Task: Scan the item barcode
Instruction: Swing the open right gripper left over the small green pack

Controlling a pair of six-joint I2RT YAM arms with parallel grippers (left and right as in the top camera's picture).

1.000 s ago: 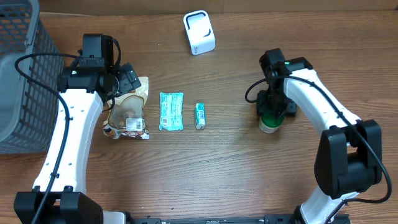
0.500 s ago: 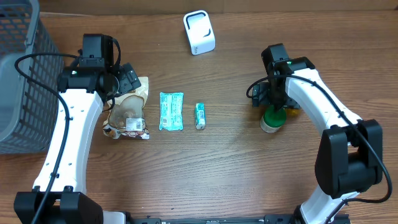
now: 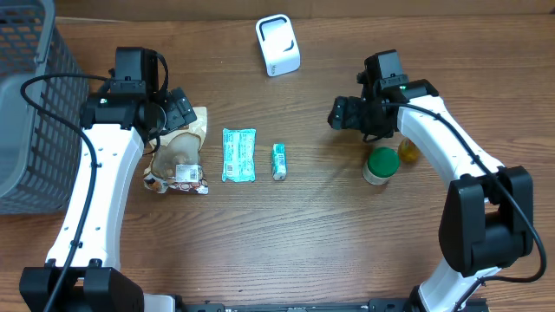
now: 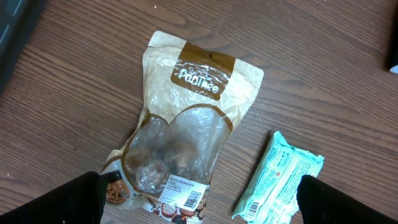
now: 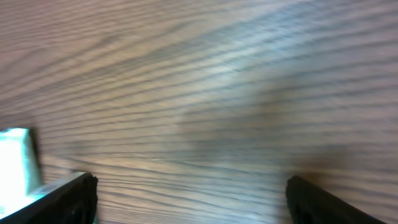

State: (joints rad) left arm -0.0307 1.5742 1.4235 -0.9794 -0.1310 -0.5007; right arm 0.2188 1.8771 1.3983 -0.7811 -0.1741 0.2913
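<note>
A white barcode scanner [image 3: 277, 45] stands at the back of the table. In a row on the wood lie a brown snack bag [image 3: 178, 158] [image 4: 186, 124] with a barcode label [image 4: 186, 198], a teal packet [image 3: 238, 154] [image 4: 277, 180] and a small teal tube [image 3: 279, 161]. My left gripper [image 3: 179, 108] [image 4: 199, 205] hovers open over the bag, holding nothing. A green-lidded jar [image 3: 380, 165] stands free at the right. My right gripper [image 3: 338, 113] [image 5: 202, 202] is open and empty above bare wood, up and left of the jar. The right wrist view is blurred.
A grey wire basket [image 3: 26, 104] fills the far left edge. A small yellow object [image 3: 408, 150] sits just right of the jar. A pale teal edge [image 5: 15, 162] shows at the left of the right wrist view.
My right gripper has opened off the green-lidded jar, risen and swung up and left, leaving the jar standing. The left arm and the row of items have not moved.
</note>
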